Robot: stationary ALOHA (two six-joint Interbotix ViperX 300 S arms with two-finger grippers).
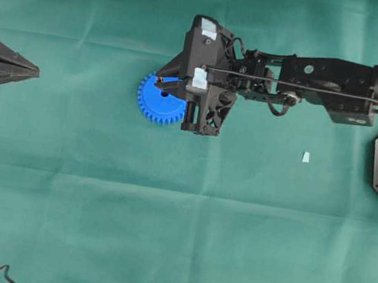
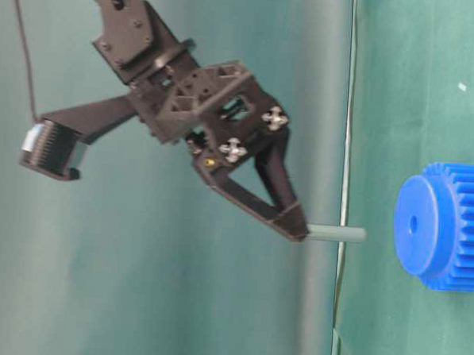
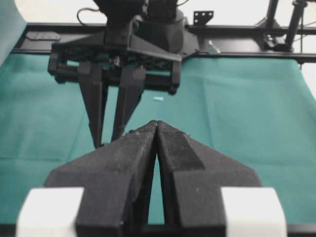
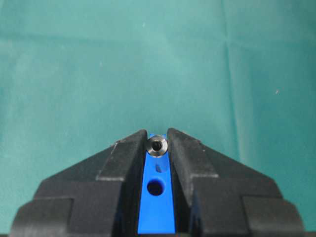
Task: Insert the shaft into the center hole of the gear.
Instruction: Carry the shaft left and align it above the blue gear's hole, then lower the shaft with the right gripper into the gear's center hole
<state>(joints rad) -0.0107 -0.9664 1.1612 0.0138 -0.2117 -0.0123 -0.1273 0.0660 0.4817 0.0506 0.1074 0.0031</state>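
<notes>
The right gripper, black with wedge-shaped fingers, is nipped on the short silvery-grey metal shaft, which juts from its tips toward the bright blue toothed plastic gear, clear of its flat face. The gear's small dark center hole lies just beyond the shaft's end. The left gripper is pressed together, holding nothing, well apart, high above the green cloth.

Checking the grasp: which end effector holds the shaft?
The right end effector, above the gear, pinches the shaft; the left end effector is shut and empty.
</notes>
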